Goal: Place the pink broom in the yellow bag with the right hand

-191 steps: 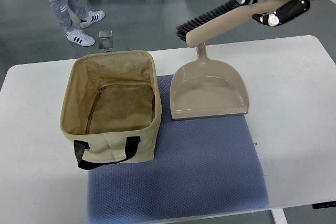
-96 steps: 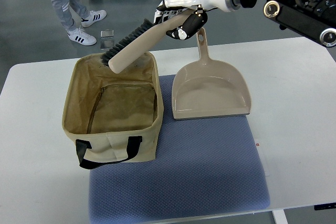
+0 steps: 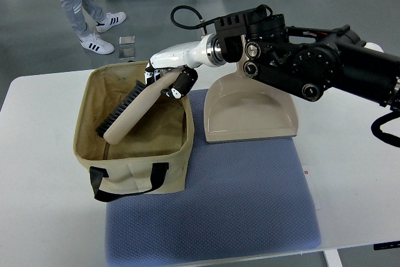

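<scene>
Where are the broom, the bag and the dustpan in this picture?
broom [image 3: 128, 117], top view, on its pale back beside the bristles.
bag [image 3: 139, 177], top view, on its near outer wall.
dustpan [image 3: 250, 112], top view, on the flat pan floor.

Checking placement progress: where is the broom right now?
In the top view, the broom slants into the open bag at left, held by the right hand.

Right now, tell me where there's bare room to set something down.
Free: the mat in front of the dustpan, and the table right of it. Crowded: the bag, where the right hand holds the broom.
</scene>
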